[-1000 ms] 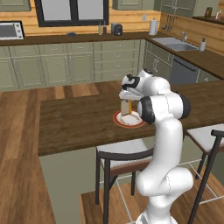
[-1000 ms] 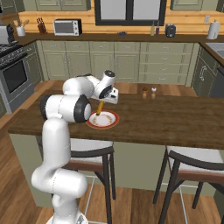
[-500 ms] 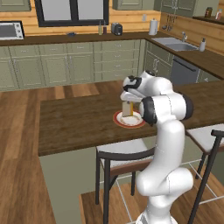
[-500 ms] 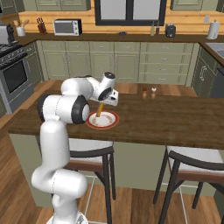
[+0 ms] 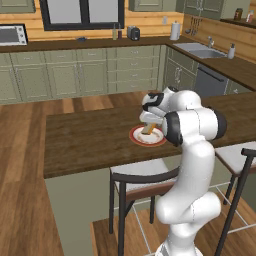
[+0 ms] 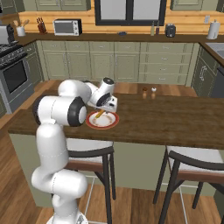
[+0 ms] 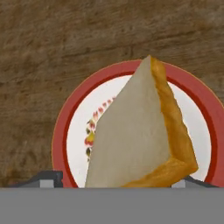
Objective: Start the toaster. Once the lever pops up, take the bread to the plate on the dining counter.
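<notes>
Directly below the gripper (image 5: pixel 149 125), the bread (image 7: pixel 140 135) stands tilted on edge over the plate (image 7: pixel 65 131), which sits on the dark wooden desk (image 6: pixel 175 120). Whether the gripper is spread or pinching the slice cannot be told; its fingertips (image 7: pixel 46 178) show on either side of the bread.

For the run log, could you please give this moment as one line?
stage: placing | bread: tilted, over plate | plate: on dining counter | hand: above plate, grip unclear
</notes>
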Motion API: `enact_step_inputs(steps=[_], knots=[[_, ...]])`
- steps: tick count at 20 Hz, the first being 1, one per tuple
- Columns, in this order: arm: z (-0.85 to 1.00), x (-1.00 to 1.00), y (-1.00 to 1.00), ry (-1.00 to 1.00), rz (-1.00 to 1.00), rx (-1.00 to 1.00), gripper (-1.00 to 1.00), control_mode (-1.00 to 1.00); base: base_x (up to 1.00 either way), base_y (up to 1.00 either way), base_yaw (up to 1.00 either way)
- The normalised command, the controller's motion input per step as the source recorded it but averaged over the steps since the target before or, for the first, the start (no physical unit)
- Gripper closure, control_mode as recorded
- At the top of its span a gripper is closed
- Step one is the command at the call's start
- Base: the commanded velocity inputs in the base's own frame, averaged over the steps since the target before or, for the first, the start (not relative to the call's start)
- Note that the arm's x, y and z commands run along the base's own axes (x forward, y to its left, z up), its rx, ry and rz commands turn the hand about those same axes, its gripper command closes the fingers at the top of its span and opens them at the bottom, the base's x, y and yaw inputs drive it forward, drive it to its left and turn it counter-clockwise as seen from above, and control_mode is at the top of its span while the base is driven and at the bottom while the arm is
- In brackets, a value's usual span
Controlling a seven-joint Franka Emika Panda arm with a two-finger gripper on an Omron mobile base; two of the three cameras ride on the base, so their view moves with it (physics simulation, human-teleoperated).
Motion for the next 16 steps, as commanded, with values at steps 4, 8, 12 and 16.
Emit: enact_step_inputs(steps=[4,8,12,16], knots=[[0.00,-0.02,-0.10,0.01,-0.01,0.00,-1.00,-1.00,0.00,0.00,0.00],[0.00,0.00,-0.19,0.12,-0.07,0.00,-1.00,-1.00,0.00,0.00,0.00],[0.00,0.00,-0.43,0.26,-0.17,-0.05,-1.00,-1.00,0.00,0.00,0.00],[0.02,0.00,-0.08,0.23,-0.17,-0.16,-1.00,-1.00,0.00,0.00,0.00]])
